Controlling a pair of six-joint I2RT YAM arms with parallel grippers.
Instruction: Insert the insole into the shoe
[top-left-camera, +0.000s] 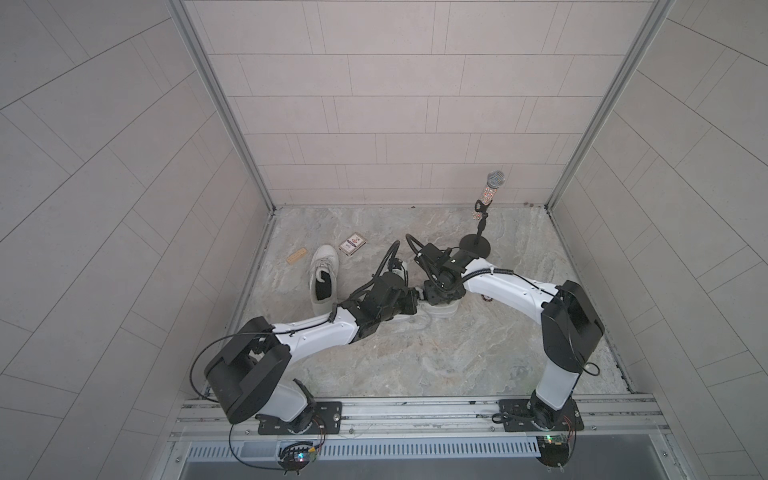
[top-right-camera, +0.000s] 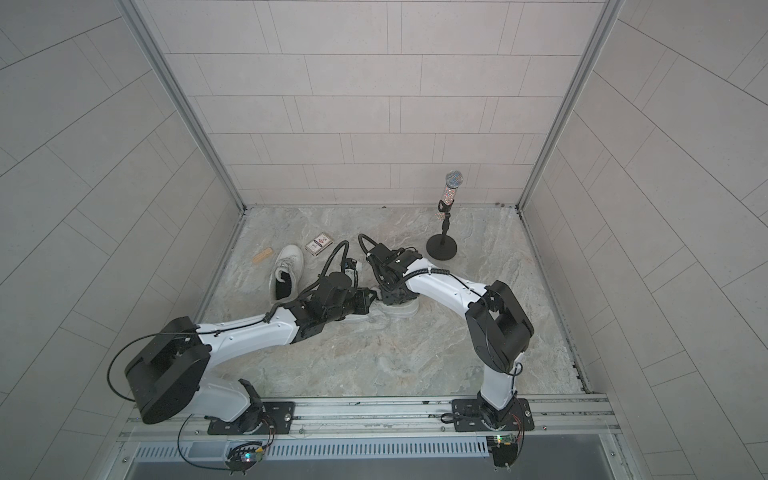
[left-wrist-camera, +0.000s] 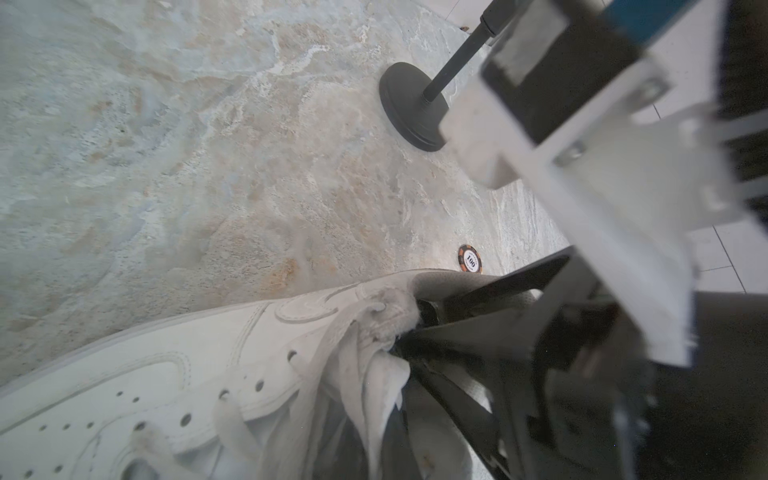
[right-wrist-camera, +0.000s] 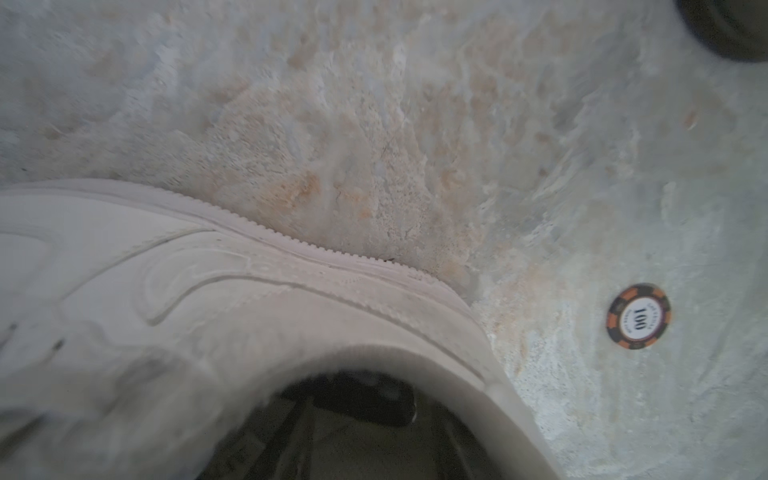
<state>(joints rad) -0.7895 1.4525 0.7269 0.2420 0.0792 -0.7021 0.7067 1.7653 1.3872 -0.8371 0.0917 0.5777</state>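
A white shoe (top-left-camera: 442, 311) lies mid-floor, mostly covered by both wrists in both top views. My left gripper (top-left-camera: 417, 300) reaches in from the left and is shut on the shoe's white tongue (left-wrist-camera: 376, 374). My right gripper (top-left-camera: 432, 296) comes down from the right into the shoe's opening. Its black fingers (right-wrist-camera: 296, 428) stand apart inside the collar of the shoe (right-wrist-camera: 166, 270), so it is open. Between them lies a dim grey surface, the insole (right-wrist-camera: 374, 451), also showing as a grey panel (left-wrist-camera: 469, 336) in the left wrist view. How deep it sits is hidden.
A second white shoe (top-left-camera: 324, 278) with a dark lining stands to the left. Behind it are a card box (top-left-camera: 352, 245) and a wooden block (top-left-camera: 296, 256). A microphone stand (top-left-camera: 478, 245) is at the back right. A poker chip (right-wrist-camera: 638, 316) lies right of the heel.
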